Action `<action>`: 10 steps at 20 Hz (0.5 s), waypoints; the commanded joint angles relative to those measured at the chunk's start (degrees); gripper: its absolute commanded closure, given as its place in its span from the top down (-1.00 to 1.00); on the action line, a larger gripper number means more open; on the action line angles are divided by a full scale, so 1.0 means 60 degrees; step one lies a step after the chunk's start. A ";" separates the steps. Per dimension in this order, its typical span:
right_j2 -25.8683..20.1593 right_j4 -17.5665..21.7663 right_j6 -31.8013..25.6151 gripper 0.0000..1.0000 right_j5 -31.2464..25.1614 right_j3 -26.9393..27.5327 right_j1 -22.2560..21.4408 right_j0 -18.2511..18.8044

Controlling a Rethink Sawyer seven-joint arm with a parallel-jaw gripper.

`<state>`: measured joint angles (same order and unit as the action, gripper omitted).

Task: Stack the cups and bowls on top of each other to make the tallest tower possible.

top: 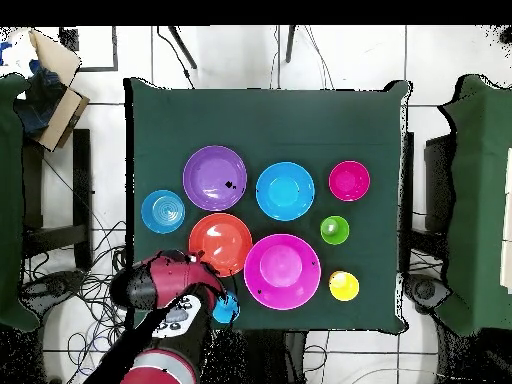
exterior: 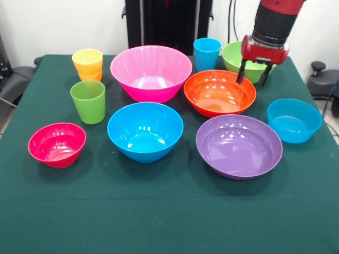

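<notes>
My gripper (exterior: 253,77) is open and empty, hanging above the gap between the orange bowl (exterior: 220,93) and the light green bowl (exterior: 236,57), which it partly hides. The pink bowl (exterior: 151,72), blue bowl (exterior: 145,130), purple bowl (exterior: 239,146), red-pink bowl (exterior: 56,144) and light blue bowl (exterior: 294,120) stand apart on the table. The yellow cup (exterior: 87,59) sits in the orange cup (exterior: 91,75). The green cup (exterior: 88,101) and the blue cup (exterior: 206,53) stand alone. In the overhead view my arm (top: 165,285) covers the light green bowl.
The green tablecloth (exterior: 169,211) covers the whole table. The robot's black pedestal (exterior: 168,21) stands behind the pink bowl. In the overhead view, other green tables (top: 485,200) flank this one, with a cardboard box (top: 45,70) at the upper left.
</notes>
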<state>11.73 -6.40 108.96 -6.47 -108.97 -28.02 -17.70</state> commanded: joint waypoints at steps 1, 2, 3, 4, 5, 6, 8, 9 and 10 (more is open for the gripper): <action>-0.0364 0.0293 0.0850 1.00 0.0248 0.1149 0.0588 -0.0062; -0.0323 0.0280 0.0862 1.00 0.0207 0.1177 0.0606 -0.0105; -0.0308 0.0274 0.0870 1.00 0.0194 0.1204 0.0629 -0.0119; -0.0293 0.0268 0.0878 1.00 0.0181 0.1231 0.0651 -0.0132; -0.0278 0.0262 0.0885 1.00 0.0168 0.1257 0.0674 -0.0145; -0.0237 0.0246 0.0894 1.00 0.0154 0.1317 0.0733 -0.0174; -0.0189 0.0226 0.0882 1.00 0.0084 0.1429 0.0821 -0.0195; -0.0166 0.0213 0.0867 1.00 0.0031 0.1504 0.0873 -0.0199; -0.0161 0.0212 0.0852 1.00 -0.0013 0.1550 0.0899 -0.0204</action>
<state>13.60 -6.40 108.96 -6.47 -106.16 -24.95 -18.58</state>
